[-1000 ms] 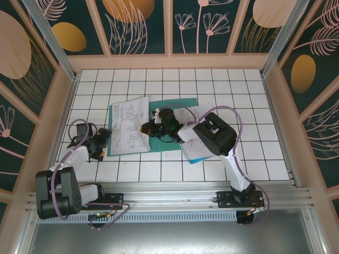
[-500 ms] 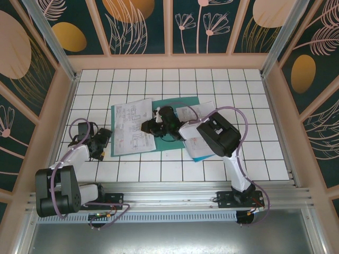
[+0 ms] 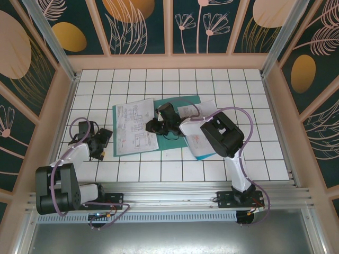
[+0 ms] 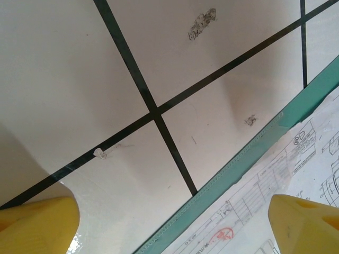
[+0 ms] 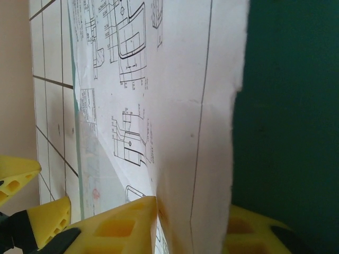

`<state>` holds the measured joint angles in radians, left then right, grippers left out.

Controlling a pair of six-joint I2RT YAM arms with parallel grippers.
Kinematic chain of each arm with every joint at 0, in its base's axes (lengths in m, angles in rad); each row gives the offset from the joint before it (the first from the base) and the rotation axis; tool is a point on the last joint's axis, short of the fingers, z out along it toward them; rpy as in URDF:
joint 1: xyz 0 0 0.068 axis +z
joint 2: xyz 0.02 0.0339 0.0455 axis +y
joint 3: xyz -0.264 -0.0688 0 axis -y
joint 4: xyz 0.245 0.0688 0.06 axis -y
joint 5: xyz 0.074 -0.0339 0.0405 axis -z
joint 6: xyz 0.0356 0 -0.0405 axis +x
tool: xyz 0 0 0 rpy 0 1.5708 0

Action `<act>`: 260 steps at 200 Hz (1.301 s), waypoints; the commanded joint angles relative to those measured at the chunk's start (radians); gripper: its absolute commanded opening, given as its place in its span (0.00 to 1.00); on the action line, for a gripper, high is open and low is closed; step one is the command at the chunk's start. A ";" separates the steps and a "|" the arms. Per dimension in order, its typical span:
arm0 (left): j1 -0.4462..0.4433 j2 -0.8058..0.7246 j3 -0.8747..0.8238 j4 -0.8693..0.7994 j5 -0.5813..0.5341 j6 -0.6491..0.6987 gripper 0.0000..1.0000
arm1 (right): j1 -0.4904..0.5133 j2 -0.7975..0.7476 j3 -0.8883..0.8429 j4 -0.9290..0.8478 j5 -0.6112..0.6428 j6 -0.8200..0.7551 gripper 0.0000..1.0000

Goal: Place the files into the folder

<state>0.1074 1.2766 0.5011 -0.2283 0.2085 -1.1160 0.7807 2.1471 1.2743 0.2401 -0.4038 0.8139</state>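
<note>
The dark green folder lies open on the tiled table, with a white printed sheet of the files on its left half. My right gripper is at that sheet's right edge. In the right wrist view the sheet rises in a raised fold between my right gripper's yellow fingers, partly open, beside the green folder. My left gripper stands wide open just left of the folder. In its wrist view the left gripper hangs over the folder's edge and the printed sheet.
Another printed sheet and a cyan-blue sheet lie under my right arm, to the right of the folder. Wooden walls ring the white tiled table. Bare tiles lie behind and to the far right.
The folder with the printed sheet has slid a little to the right, and my right gripper has moved with it. The left arm has hardly moved.
</note>
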 commanded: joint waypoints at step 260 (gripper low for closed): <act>-0.186 0.133 -0.053 0.360 0.368 -0.133 0.73 | 0.005 -0.021 0.087 -0.121 0.037 -0.066 0.00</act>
<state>-0.0536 1.3972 0.4728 0.1150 0.4347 -1.2137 0.7807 2.1136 1.3308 0.0776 -0.3355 0.7383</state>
